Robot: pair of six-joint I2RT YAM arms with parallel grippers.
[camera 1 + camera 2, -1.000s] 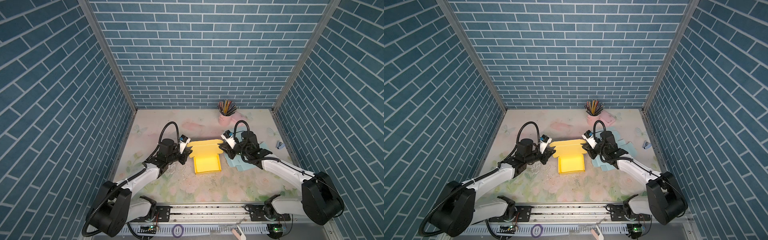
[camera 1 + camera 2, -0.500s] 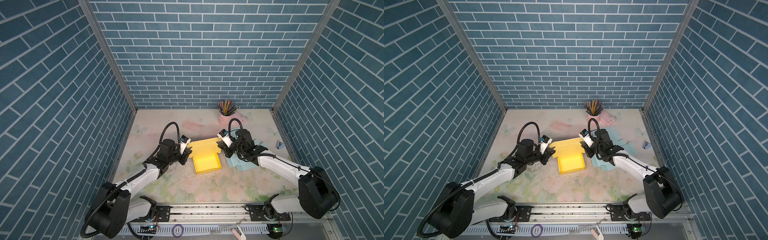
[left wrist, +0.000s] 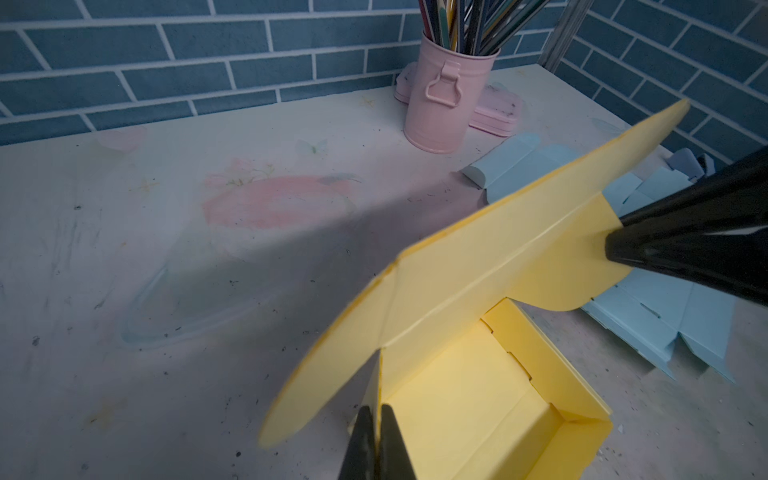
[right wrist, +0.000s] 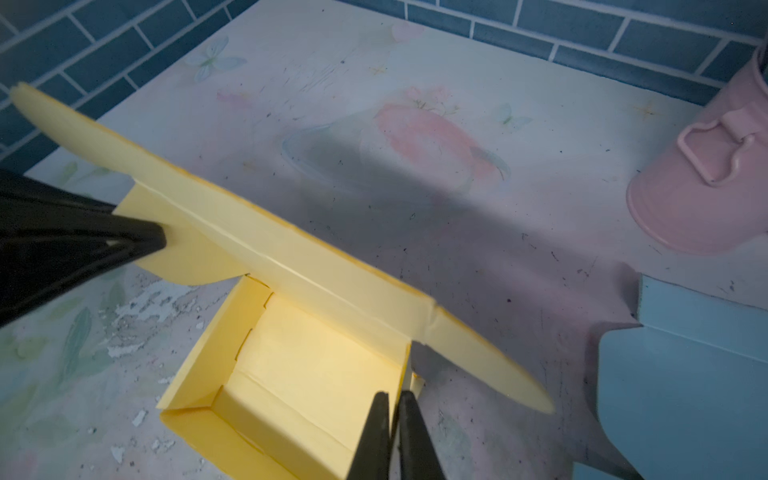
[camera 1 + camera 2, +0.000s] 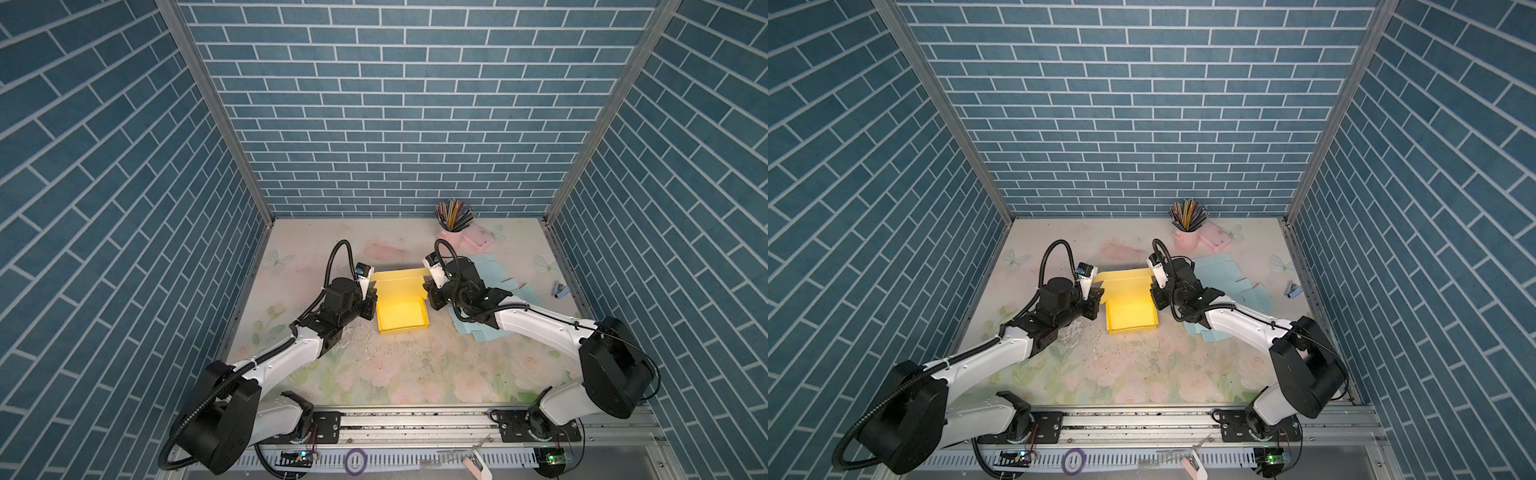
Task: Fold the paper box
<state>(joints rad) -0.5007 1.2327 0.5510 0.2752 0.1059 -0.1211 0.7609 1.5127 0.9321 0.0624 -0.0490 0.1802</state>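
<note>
Blue brick walls close in a flowered surface (image 5: 374, 374), where the yellow paper box (image 5: 401, 291) sits between the arms, its tray (image 4: 299, 374) formed and its lid (image 3: 478, 270) standing up. The left claw (image 3: 376, 411) is pinched tight on one side flap (image 4: 191, 257) of the lid. The right claw (image 4: 394, 397) is likewise closed on the opposite flap (image 3: 573, 266). Uneven pulling could tear or crease the thin flaps, or lift the unweighted tray. The flaps may also land outside the tray walls.
</note>
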